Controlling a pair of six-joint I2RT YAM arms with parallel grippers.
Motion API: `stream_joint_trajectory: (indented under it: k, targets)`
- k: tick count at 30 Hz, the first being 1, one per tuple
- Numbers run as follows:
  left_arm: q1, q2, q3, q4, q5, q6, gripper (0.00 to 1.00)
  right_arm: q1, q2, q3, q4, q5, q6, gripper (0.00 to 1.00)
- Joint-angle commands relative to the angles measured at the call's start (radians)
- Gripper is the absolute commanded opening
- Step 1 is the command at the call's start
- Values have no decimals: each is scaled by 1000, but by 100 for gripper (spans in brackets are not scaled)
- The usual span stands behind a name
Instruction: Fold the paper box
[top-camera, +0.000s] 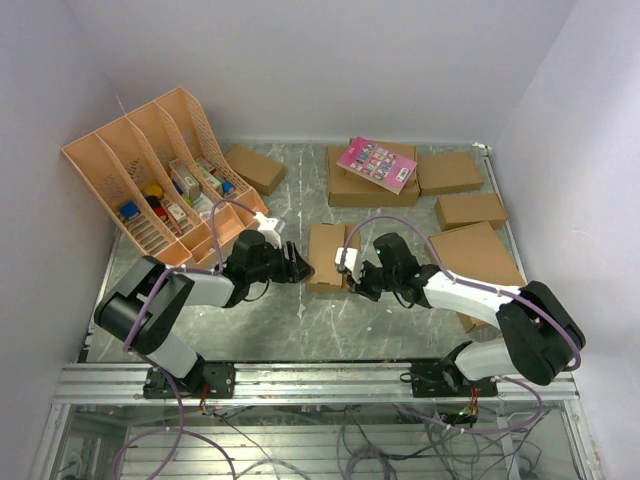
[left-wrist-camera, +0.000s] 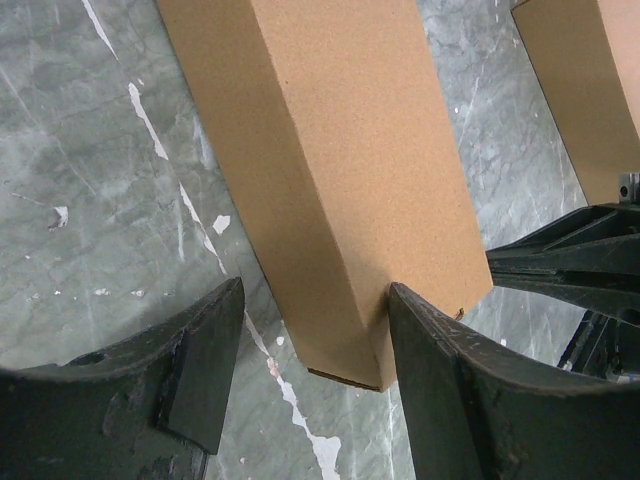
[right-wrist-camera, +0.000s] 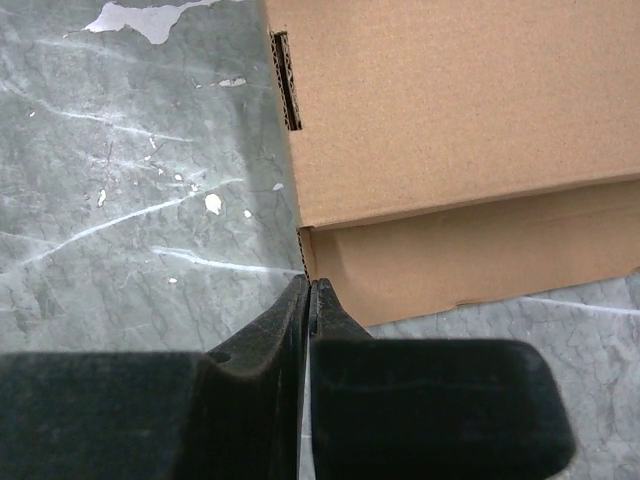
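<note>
Top view: the paper box (top-camera: 327, 256) lies at frame centre on the marbled surface (top-camera: 270, 325), between the left pincer (top-camera: 298, 268) and the right pincer (top-camera: 352, 275). Left wrist view: the left pincer, released, straddles the box's near end. Right wrist view: the right pincer, clenched and empty, has its tips at the box's lower left corner.

Grey marble table (top-camera: 262, 322): paper box (top-camera: 326, 256) centre, orange rack (top-camera: 150, 172) left, brown boxes (top-camera: 470, 210) right.

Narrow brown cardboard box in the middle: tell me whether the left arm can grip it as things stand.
Probably yes. The open left gripper straddles one end of the narrow brown cardboard box, and nothing lies between its fingers and the cardboard.
</note>
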Motion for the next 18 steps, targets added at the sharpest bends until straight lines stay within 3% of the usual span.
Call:
stream_joint_trajectory:
  k: [1,18]
  targets:
    - [5,45,4,-78,-48,47,68,-12,4,6,-6,21,42,0]
    - [5,66,24,-75,-28,56,68,-16,45,66,-21,-2,82,0]
